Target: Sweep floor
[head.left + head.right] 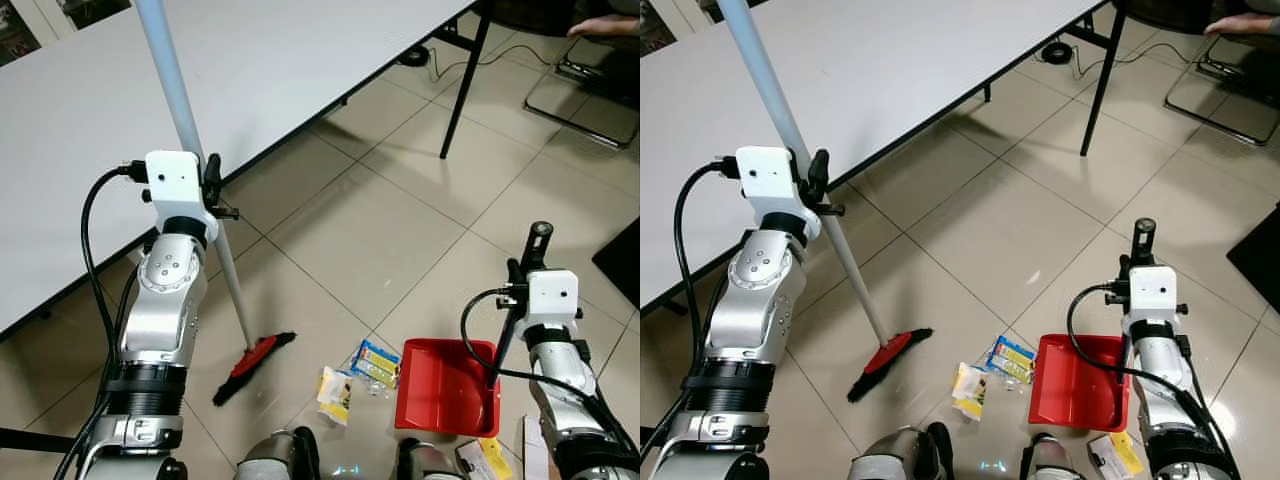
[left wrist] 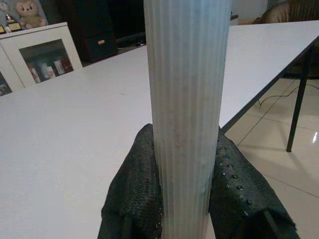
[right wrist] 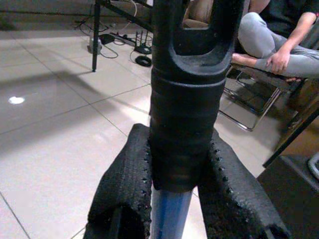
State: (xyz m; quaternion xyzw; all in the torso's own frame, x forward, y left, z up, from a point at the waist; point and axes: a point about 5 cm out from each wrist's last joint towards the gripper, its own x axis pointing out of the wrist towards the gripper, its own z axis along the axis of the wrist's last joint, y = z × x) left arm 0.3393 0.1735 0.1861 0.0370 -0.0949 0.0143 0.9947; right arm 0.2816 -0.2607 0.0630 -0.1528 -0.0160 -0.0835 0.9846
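Meanwhile left tool (image 2: 185, 199) clamps the broom (image 1: 255, 358); dustpan (image 1: 440, 388) sits under right tool (image 3: 174, 199).

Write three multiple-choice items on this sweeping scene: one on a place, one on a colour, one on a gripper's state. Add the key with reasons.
1. Where do the snack wrappers lie?
A. in the dustpan
B. on the floor between broom head and dustpan
C. on the table

2. What colour is the dustpan?
A. red
B. blue
C. green

3. What is the left gripper doing?
A. hanging open
B. clamping the broom pole
C. holding a wrapper

Key: 1 B, they sit on tiles between the broom head and the pan. 2 A, its tray is red. 3 B, both fingers press the broom pole.
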